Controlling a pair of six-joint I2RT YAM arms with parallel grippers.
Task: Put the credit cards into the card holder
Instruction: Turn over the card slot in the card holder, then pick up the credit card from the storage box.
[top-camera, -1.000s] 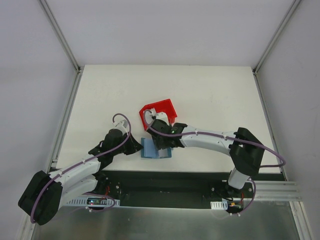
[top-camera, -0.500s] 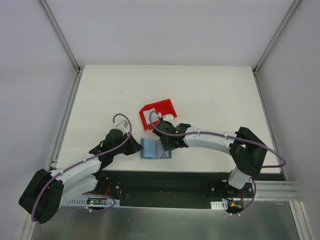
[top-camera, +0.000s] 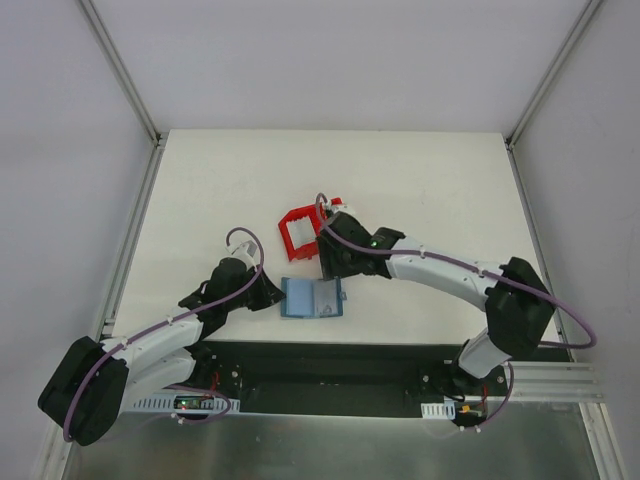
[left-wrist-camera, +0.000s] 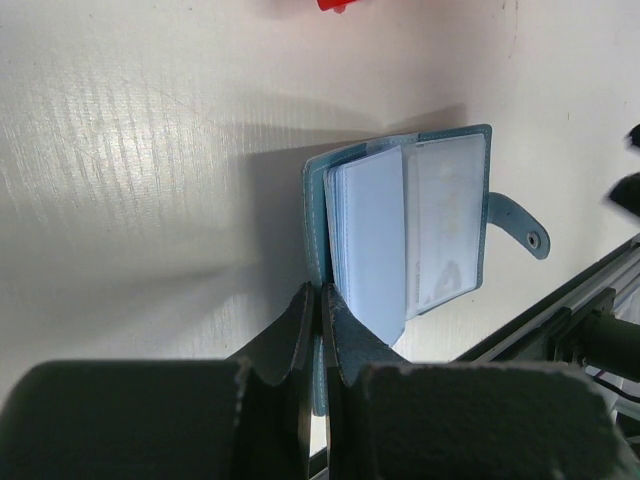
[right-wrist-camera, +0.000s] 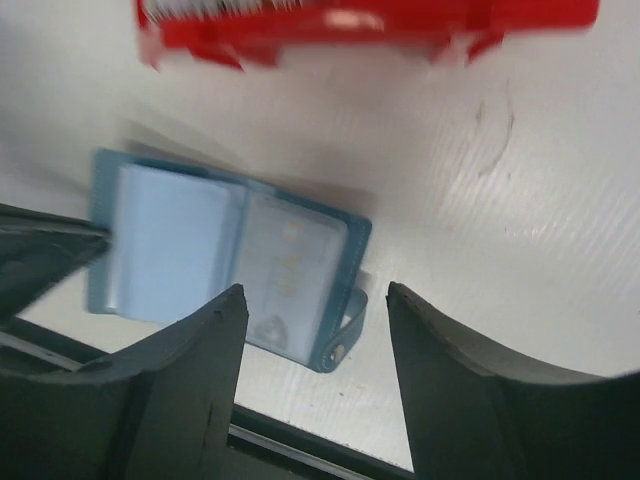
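**Card holder**: small teal folding wallet with rounded corners. It lies open and flat on the table, close to the near edge and a little left of mid-width. The inside is a lighter blue and holds a stack of smooth, pale rectangular leaves. A rounded snap tab sticks out from its right side.

**Credit cards**: thin, flat and whitish. One shows behind a glossy clear pocket on the holder's right half. Whether each leaf on the left half holds a card cannot be told. More white shows inside the red bin.

**Red bin**: hard plastic, boxy and open-topped. It sits just beyond the card holder, toward the table's middle, apart from it.

**Left gripper**: matte black fingers, clenched on the card holder's left cover edge.

**Right gripper**: released, its jaws spread with nothing between them. It hangs above the gap between bin and holder.

**Table**: white, matte, faintly ribbed.
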